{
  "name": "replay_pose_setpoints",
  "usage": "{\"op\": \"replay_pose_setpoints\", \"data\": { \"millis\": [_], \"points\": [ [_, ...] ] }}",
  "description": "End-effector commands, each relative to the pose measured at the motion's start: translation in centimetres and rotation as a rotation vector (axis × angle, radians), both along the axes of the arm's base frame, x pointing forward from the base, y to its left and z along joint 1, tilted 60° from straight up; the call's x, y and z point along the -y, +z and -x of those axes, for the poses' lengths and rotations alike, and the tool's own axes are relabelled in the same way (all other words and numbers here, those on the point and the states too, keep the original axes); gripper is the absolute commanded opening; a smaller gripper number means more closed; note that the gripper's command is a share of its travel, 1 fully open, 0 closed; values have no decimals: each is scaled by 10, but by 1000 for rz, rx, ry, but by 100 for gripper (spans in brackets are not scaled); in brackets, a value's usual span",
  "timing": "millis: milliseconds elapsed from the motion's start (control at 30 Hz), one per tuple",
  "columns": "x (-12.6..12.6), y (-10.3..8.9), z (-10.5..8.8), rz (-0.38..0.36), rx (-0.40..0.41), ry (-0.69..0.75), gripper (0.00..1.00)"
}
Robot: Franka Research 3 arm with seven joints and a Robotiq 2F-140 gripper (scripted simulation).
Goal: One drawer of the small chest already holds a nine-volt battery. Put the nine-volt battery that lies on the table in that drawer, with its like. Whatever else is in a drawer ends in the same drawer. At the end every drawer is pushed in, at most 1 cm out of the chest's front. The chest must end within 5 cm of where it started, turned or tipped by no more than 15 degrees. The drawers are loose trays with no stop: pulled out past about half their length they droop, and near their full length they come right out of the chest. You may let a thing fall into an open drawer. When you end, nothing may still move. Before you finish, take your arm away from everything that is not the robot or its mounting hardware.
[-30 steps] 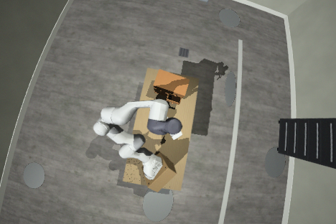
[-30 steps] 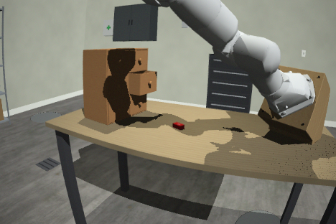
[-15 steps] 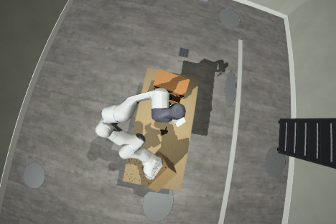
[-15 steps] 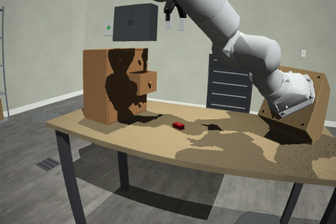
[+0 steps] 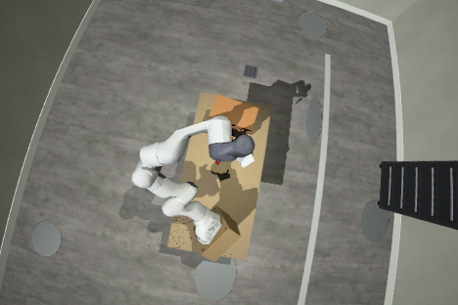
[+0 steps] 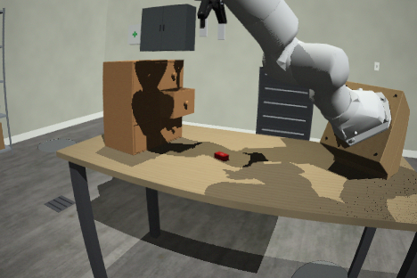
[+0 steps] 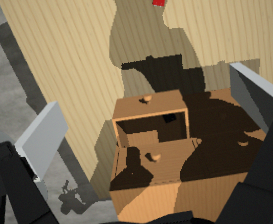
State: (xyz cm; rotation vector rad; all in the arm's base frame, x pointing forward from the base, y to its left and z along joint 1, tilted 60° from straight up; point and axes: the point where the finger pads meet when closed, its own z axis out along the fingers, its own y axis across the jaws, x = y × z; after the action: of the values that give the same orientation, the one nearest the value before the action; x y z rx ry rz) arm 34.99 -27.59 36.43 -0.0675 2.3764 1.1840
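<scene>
A small red block, the nine-volt battery point(image 5: 217, 162) point(image 6: 221, 156) point(image 7: 158, 2), lies on the table in front of the chest. The orange-brown chest point(image 5: 227, 107) point(image 6: 118, 102) point(image 7: 144, 202) stands upright at the table's far end. One middle-row drawer point(image 6: 178, 103) point(image 7: 149, 106) is pulled partly out; the other drawers in view look closed. A small dark thing point(image 7: 169, 118) lies inside the open drawer; I cannot tell what it is. My gripper point(image 6: 213, 23) point(image 7: 143, 97) is wide open and empty, high above the chest's front side. In the top view the arm hides the fingers.
The table point(image 5: 196, 198) point(image 6: 169, 187) point(image 7: 87, 75) carries the chest at one end and the arm's slanted wooden base block point(image 5: 222, 241) point(image 6: 394, 138) at the other. The battery lies between them, nearer the chest. Shadows of the arm fall over the chest's front and the table.
</scene>
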Motion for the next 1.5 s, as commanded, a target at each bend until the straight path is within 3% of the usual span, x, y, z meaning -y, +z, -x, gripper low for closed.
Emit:
{"op": "replay_pose_setpoints", "data": {
  "millis": [0,300,367,567,1467],
  "points": [
    [-7,-3,-20,33,2,43,100],
    [-36,-8,-89,166,81,245,100],
    [-36,-8,-89,166,81,245,100],
    [-48,-10,-116,218,111,322,100],
    [-50,-10,-122,229,117,339,100]
  ]
}}
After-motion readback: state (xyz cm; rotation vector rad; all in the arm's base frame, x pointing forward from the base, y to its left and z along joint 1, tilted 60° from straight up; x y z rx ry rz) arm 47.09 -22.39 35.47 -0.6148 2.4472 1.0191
